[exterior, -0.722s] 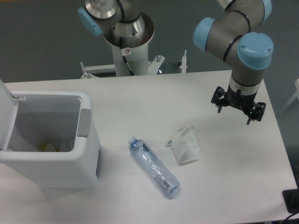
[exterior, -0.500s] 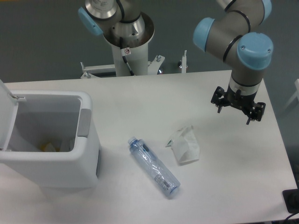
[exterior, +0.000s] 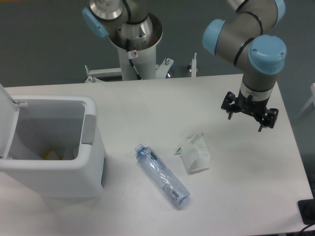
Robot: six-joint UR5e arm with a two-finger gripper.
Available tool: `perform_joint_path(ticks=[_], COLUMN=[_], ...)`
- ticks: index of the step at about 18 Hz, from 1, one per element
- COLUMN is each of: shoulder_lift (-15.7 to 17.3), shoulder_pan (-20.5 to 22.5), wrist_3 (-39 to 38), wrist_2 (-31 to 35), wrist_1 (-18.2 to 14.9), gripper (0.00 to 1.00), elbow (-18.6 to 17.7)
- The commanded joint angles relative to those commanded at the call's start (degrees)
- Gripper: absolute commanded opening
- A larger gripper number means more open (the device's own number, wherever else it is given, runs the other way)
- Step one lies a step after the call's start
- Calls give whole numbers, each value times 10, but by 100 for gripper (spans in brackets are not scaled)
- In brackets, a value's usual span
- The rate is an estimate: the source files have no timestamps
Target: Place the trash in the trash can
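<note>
A crumpled white paper wad (exterior: 195, 153) lies on the white table right of centre. A clear bluish plastic bottle (exterior: 162, 176) with a blue cap lies slanted just left of it. The white trash can (exterior: 51, 147) stands at the left with its lid (exterior: 6, 118) raised; something yellow lies inside. My gripper (exterior: 244, 120) hangs open and empty above the table at the right, up and right of the paper wad, apart from it.
The robot base and metal mount (exterior: 132, 46) stand behind the table's far edge. A dark object (exterior: 307, 211) sits at the lower right beyond the table's edge.
The gripper has shifted very slightly to the left. The trash pieces and the can have not moved.
</note>
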Motion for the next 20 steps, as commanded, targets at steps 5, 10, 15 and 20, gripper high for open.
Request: perform_joint_path(ticks=[5,10,15,20], shoulder_lift=[-1,-2,0,-15], shoulder_pan=[-18,-49,-74,-90], wrist_3=[-66,-100,-137,-160], wrist_2=[-6,-6,-4,-2], wrist_1=[2,35,55,85], gripper=[100,100,100,100], elbow=[-11,-43,-83,-105])
